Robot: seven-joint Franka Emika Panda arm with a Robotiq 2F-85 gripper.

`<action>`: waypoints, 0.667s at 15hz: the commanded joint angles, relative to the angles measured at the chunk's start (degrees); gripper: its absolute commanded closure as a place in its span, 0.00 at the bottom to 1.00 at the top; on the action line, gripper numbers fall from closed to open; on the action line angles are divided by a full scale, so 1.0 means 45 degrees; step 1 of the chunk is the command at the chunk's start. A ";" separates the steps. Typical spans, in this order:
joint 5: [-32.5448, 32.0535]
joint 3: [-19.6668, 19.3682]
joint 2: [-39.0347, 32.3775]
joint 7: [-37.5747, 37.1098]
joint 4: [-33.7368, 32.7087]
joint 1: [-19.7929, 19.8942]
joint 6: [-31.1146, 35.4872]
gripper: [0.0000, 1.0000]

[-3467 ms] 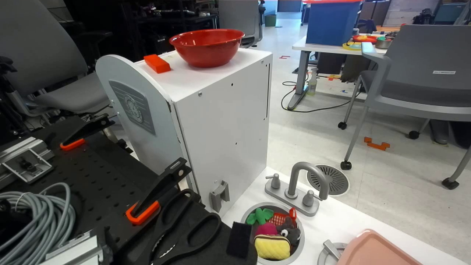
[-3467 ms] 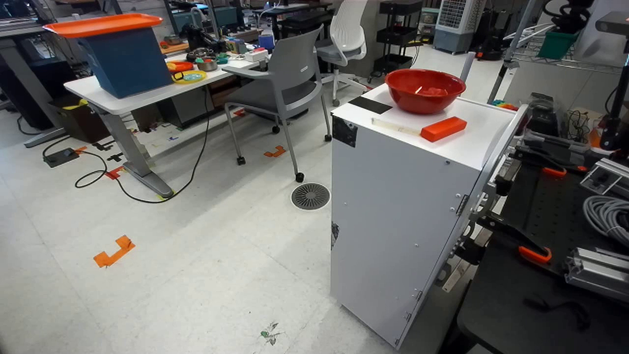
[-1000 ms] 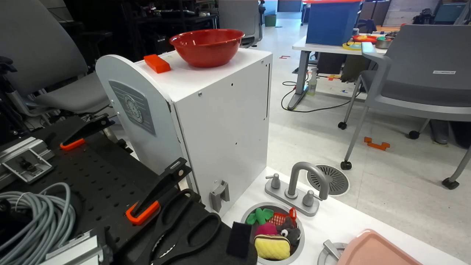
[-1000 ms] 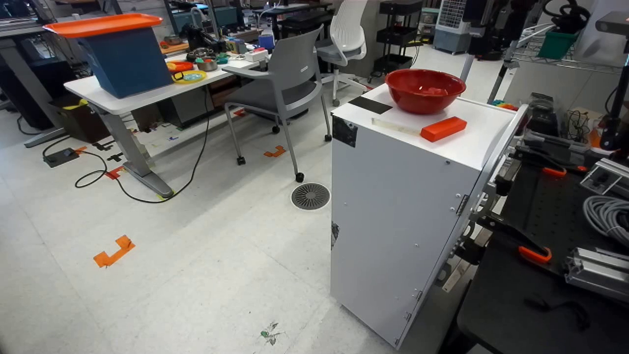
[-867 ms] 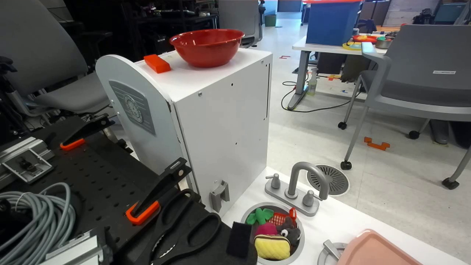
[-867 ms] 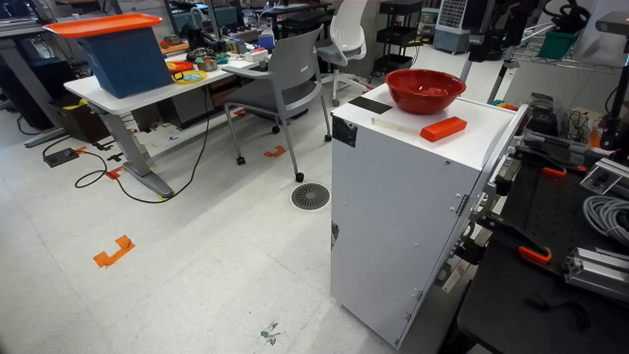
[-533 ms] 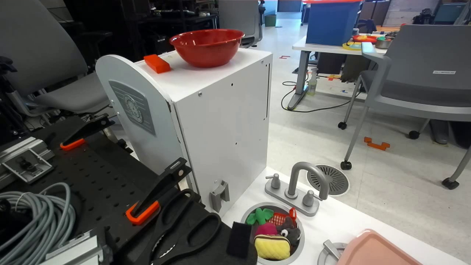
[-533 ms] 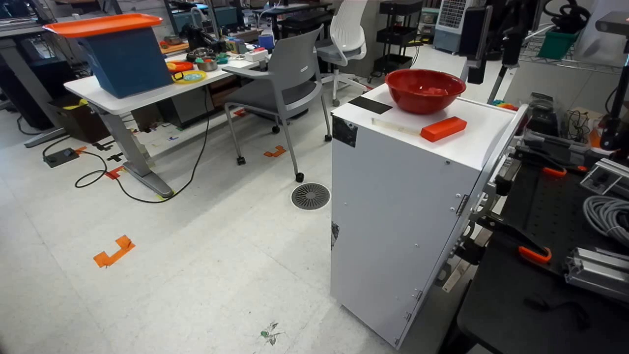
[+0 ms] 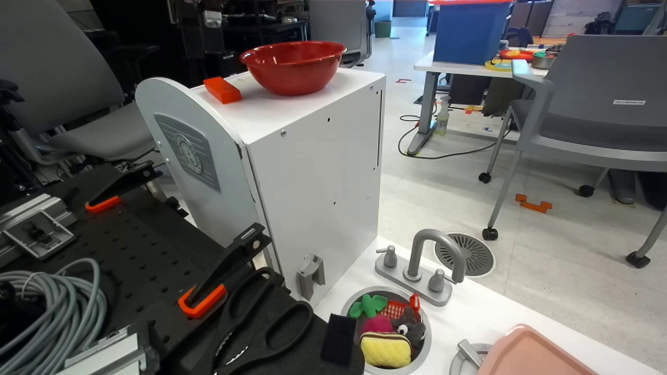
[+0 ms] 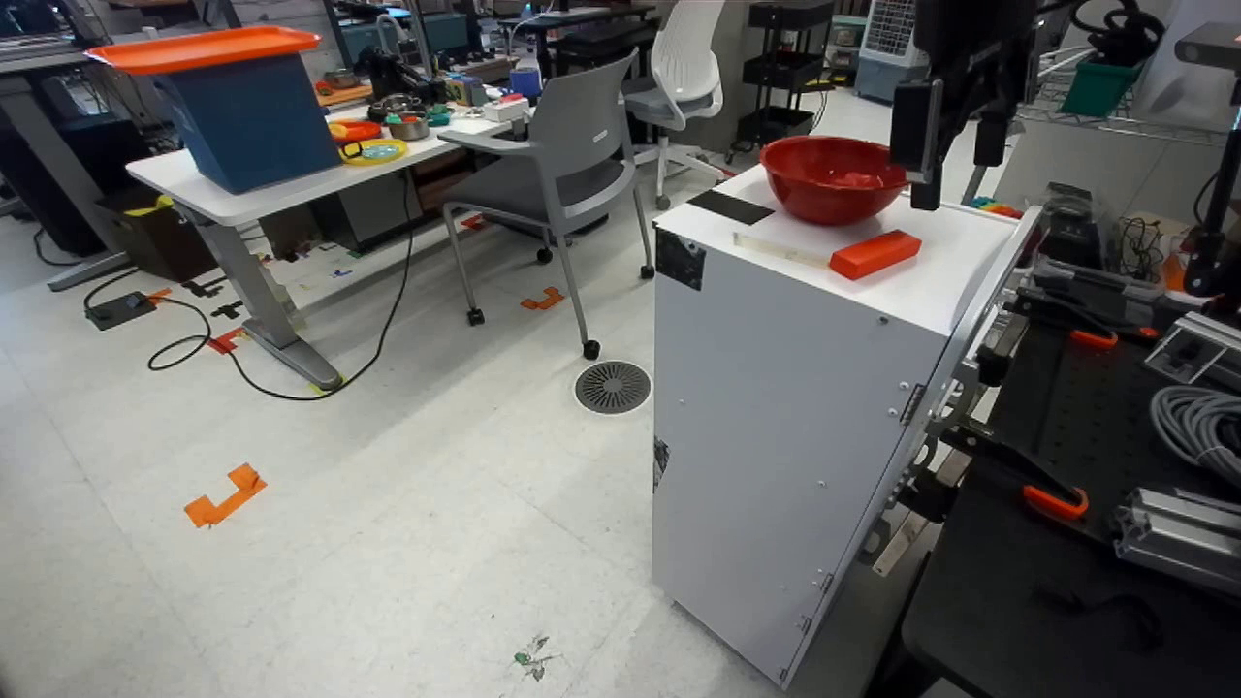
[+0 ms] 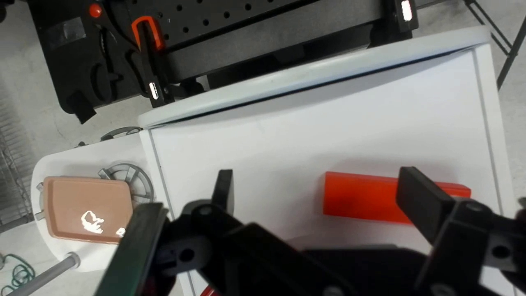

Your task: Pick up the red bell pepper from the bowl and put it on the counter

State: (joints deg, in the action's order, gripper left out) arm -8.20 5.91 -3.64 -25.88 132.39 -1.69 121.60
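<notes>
Above the counter, the spread hand hangs lower than before, seemingly near the bowl.

The pale tile floor bears orange tape and a round slotted grate. A grey armchair on casters stands beside a white desk; farther back are a white swivel chair and a black tiered cart. In an exterior view, light gleams along the far aisle.
</notes>
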 commanded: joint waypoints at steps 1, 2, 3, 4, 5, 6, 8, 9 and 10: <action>-0.0412 -0.0262 -0.0333 -0.0743 -0.0308 -0.0322 0.0268 0.00; -0.0472 -0.0275 -0.0384 -0.0939 -0.0335 -0.0338 0.0363 0.00; -0.0514 -0.0290 -0.0453 -0.1121 -0.0378 -0.0352 0.0457 0.00; -0.0535 -0.0313 -0.0552 -0.1296 -0.0442 -0.0363 0.0548 0.00; -0.0565 -0.0336 -0.0628 -0.1470 -0.0475 -0.0375 0.0629 0.00; -0.0602 -0.0362 -0.0698 -0.1678 -0.0504 -0.0391 0.0710 0.00; -0.0643 -0.0419 -0.0801 -0.2068 -0.0569 -0.0415 0.0787 0.00; -0.0680 -0.0446 -0.0846 -0.2235 -0.0608 -0.0436 0.0823 0.00; -0.0672 -0.0467 -0.0874 -0.2279 -0.0630 -0.0454 0.0867 0.00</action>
State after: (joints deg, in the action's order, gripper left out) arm -9.94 5.23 -6.48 -33.60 130.75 -2.19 124.43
